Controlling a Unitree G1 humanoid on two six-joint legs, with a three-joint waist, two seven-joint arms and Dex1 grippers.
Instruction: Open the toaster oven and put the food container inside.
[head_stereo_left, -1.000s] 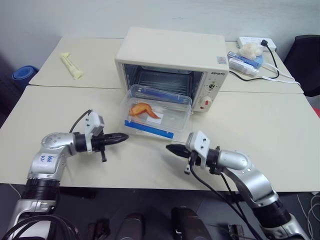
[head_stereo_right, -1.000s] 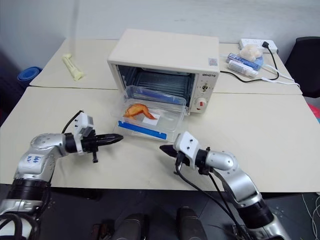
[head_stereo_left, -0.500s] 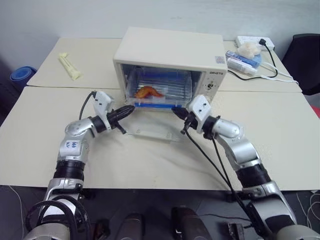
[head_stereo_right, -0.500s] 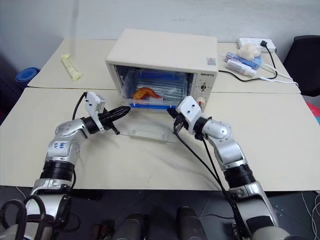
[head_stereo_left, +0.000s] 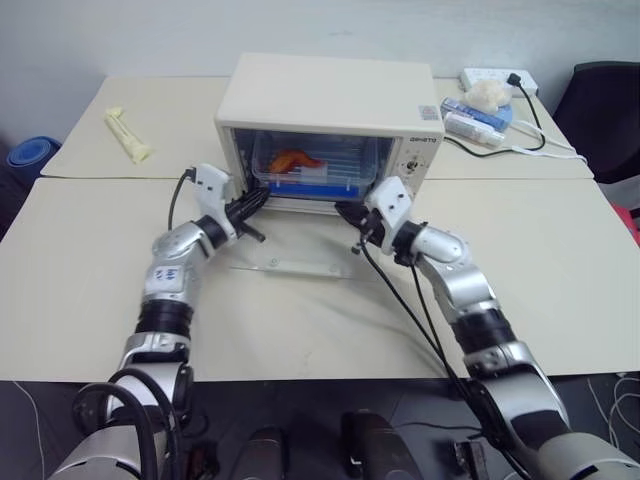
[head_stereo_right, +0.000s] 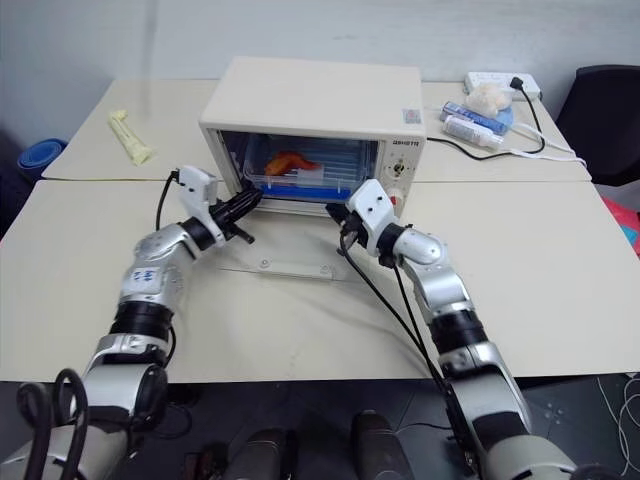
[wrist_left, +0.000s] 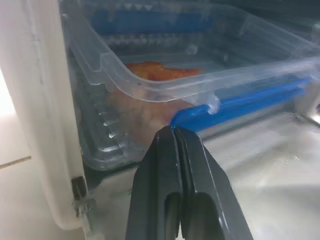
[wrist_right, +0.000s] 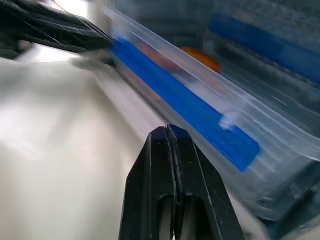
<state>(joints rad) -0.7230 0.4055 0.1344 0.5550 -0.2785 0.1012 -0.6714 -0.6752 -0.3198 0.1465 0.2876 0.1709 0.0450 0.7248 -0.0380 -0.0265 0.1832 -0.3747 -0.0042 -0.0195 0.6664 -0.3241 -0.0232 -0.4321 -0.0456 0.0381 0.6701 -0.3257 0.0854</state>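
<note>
Toaster oven (head_stereo_left: 330, 110), cream-white, boxy, stands at the middle of the pale beige surface (head_stereo_left: 80, 270); its glass drop-down door (head_stereo_left: 295, 262) lies open and flat toward the robot. Food container (head_stereo_left: 305, 170), a clear rectangular plastic box with blue clip strips and an orange food piece inside, sits in the oven cavity, its near blue strip at the cavity's front edge.

Left gripper (head_stereo_left: 253, 203): black fingers pressed together, nothing between them, pointing at the left front corner of the container. In the left wrist view the fingertips (wrist_left: 172, 137) sit right at the end of the blue clip strip (wrist_left: 240, 102); contact looks likely, not certain.

Right gripper (head_stereo_left: 345, 212): fingers together, empty, tip at the right front corner of the container, above the open door. In the right wrist view the fingertips (wrist_right: 167, 135) sit just beside the blue strip; the left gripper's dark fingers show at the far end of that strip.

Elsewhere on the surface: pale yellow stick-like object (head_stereo_left: 127, 134) well to the left of the oven; white power strip (head_stereo_left: 490, 80), tubes and a black cable (head_stereo_left: 540, 135) to the back right.
</note>
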